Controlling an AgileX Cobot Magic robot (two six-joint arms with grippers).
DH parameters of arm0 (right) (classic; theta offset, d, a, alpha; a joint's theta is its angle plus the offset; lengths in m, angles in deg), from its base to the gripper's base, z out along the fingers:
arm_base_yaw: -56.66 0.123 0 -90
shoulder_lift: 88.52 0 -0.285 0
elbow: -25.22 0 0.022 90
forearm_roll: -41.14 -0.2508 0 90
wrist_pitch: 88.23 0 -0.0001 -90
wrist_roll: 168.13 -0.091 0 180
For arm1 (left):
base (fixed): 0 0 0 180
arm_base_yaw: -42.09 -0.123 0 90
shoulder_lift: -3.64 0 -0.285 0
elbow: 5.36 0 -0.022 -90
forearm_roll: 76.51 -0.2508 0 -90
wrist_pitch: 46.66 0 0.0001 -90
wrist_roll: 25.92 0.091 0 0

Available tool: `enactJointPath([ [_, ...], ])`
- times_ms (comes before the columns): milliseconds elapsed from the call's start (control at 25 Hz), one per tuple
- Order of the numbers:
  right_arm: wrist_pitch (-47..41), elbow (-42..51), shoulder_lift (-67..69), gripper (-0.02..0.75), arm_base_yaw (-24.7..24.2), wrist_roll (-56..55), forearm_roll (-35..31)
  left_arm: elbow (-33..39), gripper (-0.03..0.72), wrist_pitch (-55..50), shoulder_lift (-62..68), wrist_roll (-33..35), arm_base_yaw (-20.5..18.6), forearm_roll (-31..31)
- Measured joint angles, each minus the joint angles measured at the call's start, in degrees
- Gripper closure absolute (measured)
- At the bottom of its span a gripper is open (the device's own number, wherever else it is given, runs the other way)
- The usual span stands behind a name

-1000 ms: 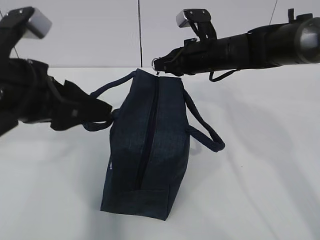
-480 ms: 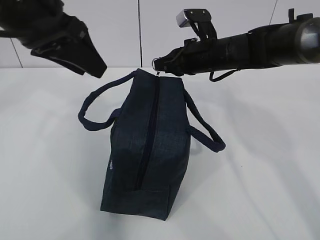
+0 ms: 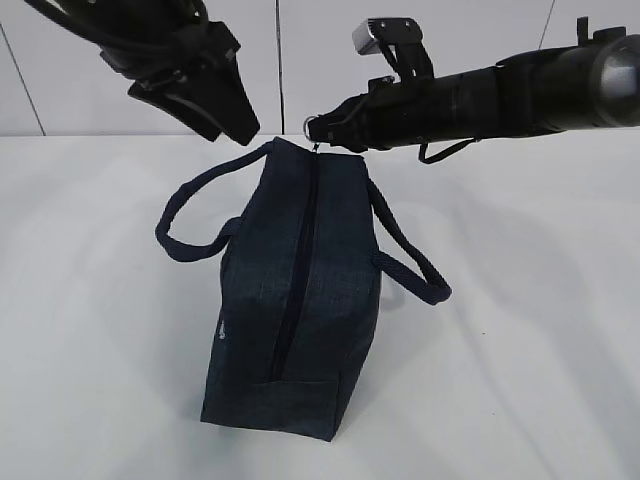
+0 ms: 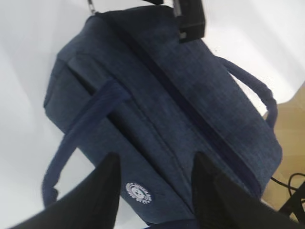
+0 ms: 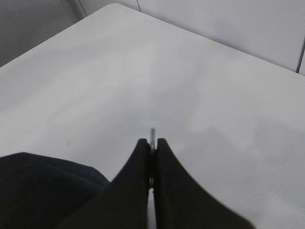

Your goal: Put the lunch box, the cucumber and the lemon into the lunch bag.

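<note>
The dark navy lunch bag (image 3: 300, 300) stands on the white table with its zipper shut along the top. My right gripper (image 3: 318, 128) is shut on the metal ring pull (image 3: 311, 125) at the bag's far top end; the right wrist view shows the ring (image 5: 152, 133) pinched between the closed jaws of that gripper (image 5: 152, 143). My left gripper (image 3: 235, 128) hangs open and empty above the bag's far left. In the left wrist view it (image 4: 156, 157) looks down on the bag (image 4: 167, 105) and its round white logo (image 4: 138, 192). The lunch box, cucumber and lemon are out of view.
The bag's two loop handles hang loose, one on the left (image 3: 180, 225) and one on the right (image 3: 415, 265). A white wall rises behind the table. The left wrist view shows the table edge with floor and cables (image 4: 290, 191) beyond.
My left arm has risen from beside the left handle and swung right, to above the bag's far left. The left handle now hangs free. The right gripper and the bag have not moved.
</note>
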Motion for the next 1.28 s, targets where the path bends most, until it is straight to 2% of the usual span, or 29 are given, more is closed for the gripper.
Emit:
enactJointPath([
  [480,0.0,0.0,0.0,0.731,0.0,0.0,0.0,-0.13,0.336,-1.61,4.11,-1.2,3.89,-2.29],
  [760,0.0,0.0,0.0,0.731,0.0,0.0,0.0,-0.13,0.347,0.88,6.18,-3.48,3.98,-5.22],
  [880,0.0,0.0,0.0,0.731,0.0,0.0,0.0,-0.13,0.402,0.88,7.26,-3.83,3.98,-5.95],
  [960,0.0,0.0,0.0,0.731,0.0,0.0,0.0,-0.13,0.467,0.88,8.12,-3.86,3.98,-6.04],
  [1120,0.0,0.0,0.0,0.731,0.0,0.0,0.0,-0.22,0.658,0.89,8.59,-3.74,3.98,-6.41],
  [1280,0.0,-0.02,0.0,0.731,0.0,0.0,0.0,-2.5,0.693,-1.2,8.72,-3.61,3.98,-7.2],
])
